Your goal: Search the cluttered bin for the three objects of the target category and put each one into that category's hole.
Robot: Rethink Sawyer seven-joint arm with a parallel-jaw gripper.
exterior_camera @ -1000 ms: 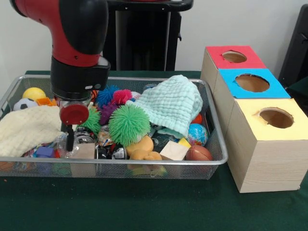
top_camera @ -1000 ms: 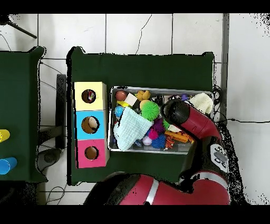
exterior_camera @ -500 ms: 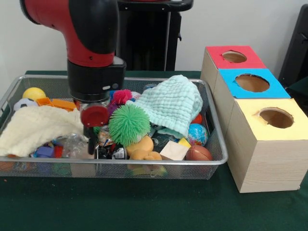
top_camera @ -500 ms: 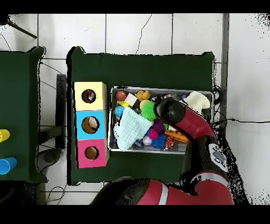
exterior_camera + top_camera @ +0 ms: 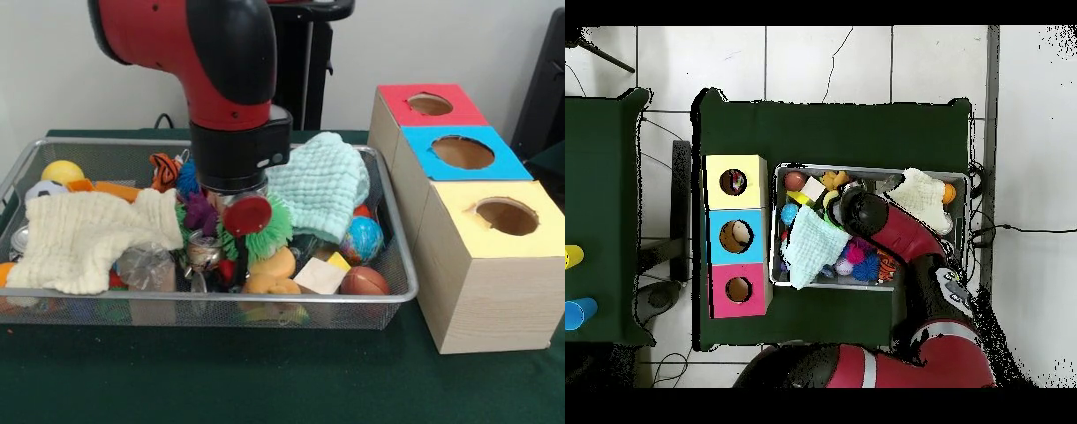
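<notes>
Now the jaws (image 5: 231, 269) are low in the bin (image 5: 265, 303); how open, I cannot tell. They may drag the cream cloth (image 5: 88, 237) or the spiky green ball (image 5: 265, 234).

Non-task clutter: cream cloth (image 5: 93, 237) draped over the left pile, mint cloth (image 5: 323, 184) heaped center-right, both on top of other toys. Spiky green pom ball (image 5: 265, 231) mid-pile, purple spiky toy (image 5: 199, 212) just left of it. Globe-print ball (image 5: 363, 238) at the mint cloth's right edge, brown ball (image 5: 364, 281) in front of it. Yellow ball (image 5: 63, 171) far-left corner. Blue-topped box (image 5: 461, 152) sits between the red-topped box (image 5: 427, 104) and its other neighbor. Green tabletop (image 5: 265, 371) under everything.
</notes>
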